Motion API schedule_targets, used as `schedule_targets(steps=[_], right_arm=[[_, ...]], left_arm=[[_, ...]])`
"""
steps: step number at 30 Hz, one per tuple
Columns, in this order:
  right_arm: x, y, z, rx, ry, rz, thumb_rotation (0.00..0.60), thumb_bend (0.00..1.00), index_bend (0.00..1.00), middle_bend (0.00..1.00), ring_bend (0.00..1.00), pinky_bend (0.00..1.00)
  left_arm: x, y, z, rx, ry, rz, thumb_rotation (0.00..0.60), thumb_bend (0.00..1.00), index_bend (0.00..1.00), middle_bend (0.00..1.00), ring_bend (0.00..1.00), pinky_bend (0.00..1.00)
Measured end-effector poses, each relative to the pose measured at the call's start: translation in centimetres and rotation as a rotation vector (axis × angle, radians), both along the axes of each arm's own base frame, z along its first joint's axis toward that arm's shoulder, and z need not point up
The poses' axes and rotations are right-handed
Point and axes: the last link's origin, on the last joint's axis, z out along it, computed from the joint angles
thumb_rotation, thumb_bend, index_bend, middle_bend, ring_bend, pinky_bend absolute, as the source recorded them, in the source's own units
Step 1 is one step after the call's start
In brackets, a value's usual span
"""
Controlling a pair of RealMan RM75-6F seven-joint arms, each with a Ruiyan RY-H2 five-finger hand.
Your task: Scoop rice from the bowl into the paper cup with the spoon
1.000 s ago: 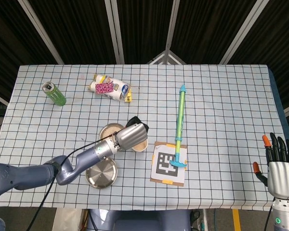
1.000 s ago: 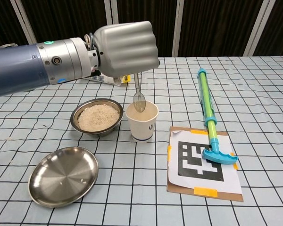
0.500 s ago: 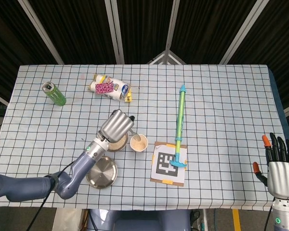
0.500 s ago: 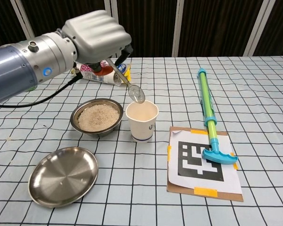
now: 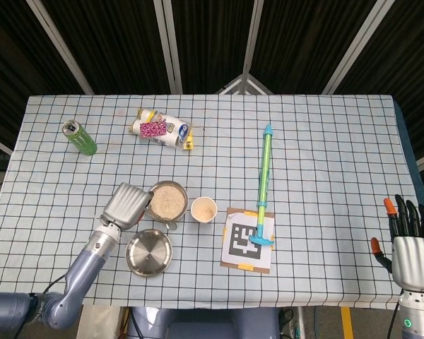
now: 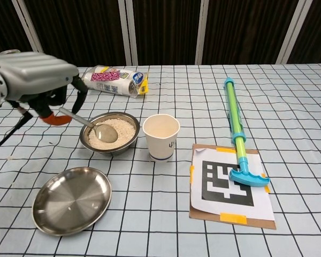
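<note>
My left hand [image 6: 35,80] [image 5: 127,205] grips a metal spoon [image 6: 93,126] by its handle, just left of the steel rice bowl [image 6: 109,134] [image 5: 167,202]. The spoon's head is in the air just in front of the bowl. A white paper cup [image 6: 161,137] [image 5: 203,210] stands upright right of the bowl, apart from the hand, with some rice inside in the head view. My right hand [image 5: 408,244] hangs off the table's right front corner, fingers spread, holding nothing.
An empty steel plate [image 6: 71,199] [image 5: 148,252] lies in front of the bowl. A marker card [image 6: 229,185] lies right of the cup with a blue-green pump toy [image 6: 235,128] across it. A snack pack [image 6: 114,81] and a green can [image 5: 79,137] lie further back.
My left hand carried the spoon from over the paper cup leftward and down; its head now hovers just in front of the bowl. The right hand stayed still.
</note>
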Motion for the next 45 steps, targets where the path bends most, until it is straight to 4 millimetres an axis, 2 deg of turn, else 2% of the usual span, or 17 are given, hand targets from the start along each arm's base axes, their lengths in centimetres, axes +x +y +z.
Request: schedule_targets(steps=[8,16,23,27,30,33,35,36,38,40,41,45], right_arm=[[0.0,0.0,0.0,-0.002,0.003,0.0,0.6,0.38,0.0,0.0,0.0,0.0],[0.0,0.1,0.0,-0.004,0.003,0.002,0.6,0.38,0.0,0.0,0.0,0.0],[0.0,0.0,0.0,-0.005,0.001,0.003,0.6,0.38,0.0,0.0,0.0,0.0],[0.0,0.0,0.0,-0.003,0.002,0.002,0.6,0.38,0.0,0.0,0.0,0.0],[0.0,0.0,0.0,-0.003,0.002,0.001,0.6,0.38,0.0,0.0,0.0,0.0],[0.0,0.0,0.0,-0.002,0.001,0.0,0.6,0.38,0.0,0.0,0.0,0.0],[0.0,0.0,0.0,-0.002,0.001,0.0,0.6,0.38,0.0,0.0,0.0,0.0],[0.0,0.0,0.0,-0.001,0.001,0.0,0.6,0.38,0.0,0.0,0.0,0.0],[0.0,0.0,0.0,-0.001,0.001,0.0,0.6,0.38,0.0,0.0,0.0,0.0],[0.0,0.0,0.0,0.001,0.001,-0.002,0.6,0.38,0.0,0.0,0.0,0.0],[0.0,0.0,0.0,0.002,0.001,-0.003,0.6,0.38,0.0,0.0,0.0,0.0],[-0.1,0.0,0.0,0.003,0.0,-0.003,0.6,0.38,0.0,0.0,0.0,0.0]], left_arm=[[-2.5,-2.5,-1.5,-0.103,0.052,0.11,0.6,0.45,0.61,1.0,1.0,1.0],[-4.0,-3.6,-3.3,-0.144,0.071,0.161,0.6,0.38,0.6,1.0,1.0,1.0],[-4.8,-3.8,-2.7,-0.131,0.069,0.175,0.6,0.17,0.53,1.0,1.0,1.0],[-5.2,-3.8,-2.2,-0.116,0.054,0.189,0.6,0.13,0.5,0.98,0.98,1.0],[-5.3,-3.8,-1.7,-0.104,0.026,0.199,0.6,0.13,0.44,0.87,0.9,0.96],[-5.2,-3.7,-1.0,-0.08,-0.027,0.199,0.6,0.13,0.31,0.61,0.67,0.75],[-5.2,-3.7,-0.2,-0.054,-0.075,0.191,0.6,0.13,0.15,0.35,0.43,0.52],[-5.3,-3.8,0.2,-0.041,-0.096,0.186,0.6,0.13,0.1,0.26,0.34,0.44],[-5.5,-3.9,1.0,-0.012,-0.134,0.17,0.6,0.13,0.01,0.06,0.11,0.22],[-6.1,-4.2,2.2,0.028,-0.169,0.148,0.6,0.13,0.0,0.0,0.01,0.07],[-6.5,-4.4,3.0,0.057,-0.18,0.133,0.6,0.13,0.0,0.0,0.0,0.02],[-8.5,-5.5,5.8,0.172,-0.181,0.08,0.6,0.1,0.0,0.0,0.0,0.0]])
